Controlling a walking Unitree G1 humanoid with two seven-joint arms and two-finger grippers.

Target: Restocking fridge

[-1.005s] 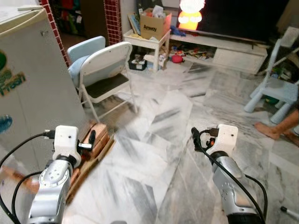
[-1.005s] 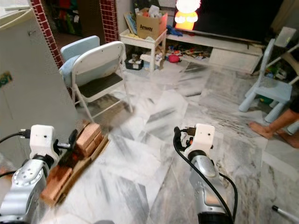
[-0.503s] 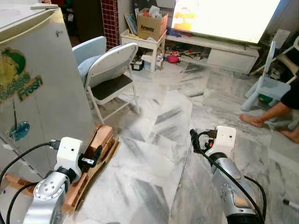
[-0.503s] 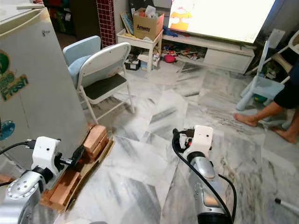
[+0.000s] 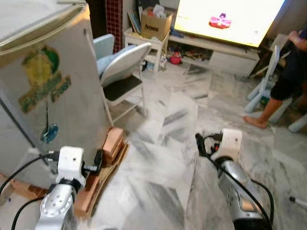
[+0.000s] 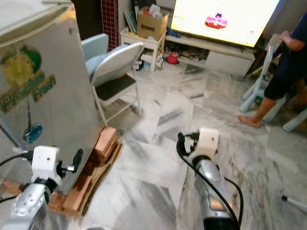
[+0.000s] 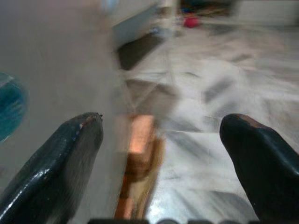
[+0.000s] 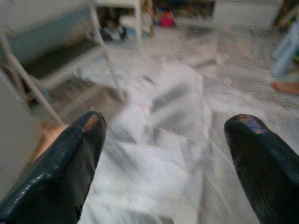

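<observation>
Two grippers hang wide apart-fingered and empty: left gripper (image 7: 161,140) beside the fridge (image 5: 43,86), right gripper (image 8: 163,140) over the marble floor (image 5: 163,158). Farther off stand a folding chair (image 5: 122,72) and a lit television (image 5: 225,19).

**Layout: fridge left, open floor ahead**

White fridge with a green-and-yellow sticker (image 5: 45,91) stands at left, resting on wooden blocks stacked on a board (image 5: 111,146) at its base. Grey folding metal chair (image 5: 125,67) sits just behind the fridge, with a pale blue chair (image 5: 103,45) behind that. Farther back: small white side table (image 5: 144,40) carrying a brown cardboard box (image 5: 156,21). Lit TV screen (image 5: 225,19) to its right, above a low white TV cabinet (image 5: 225,57). Grey-veined marble floor (image 5: 168,158) spans the middle. Person standing barefoot (image 5: 283,72) at far right beside a pale blue plastic child's chair (image 5: 261,86).
</observation>
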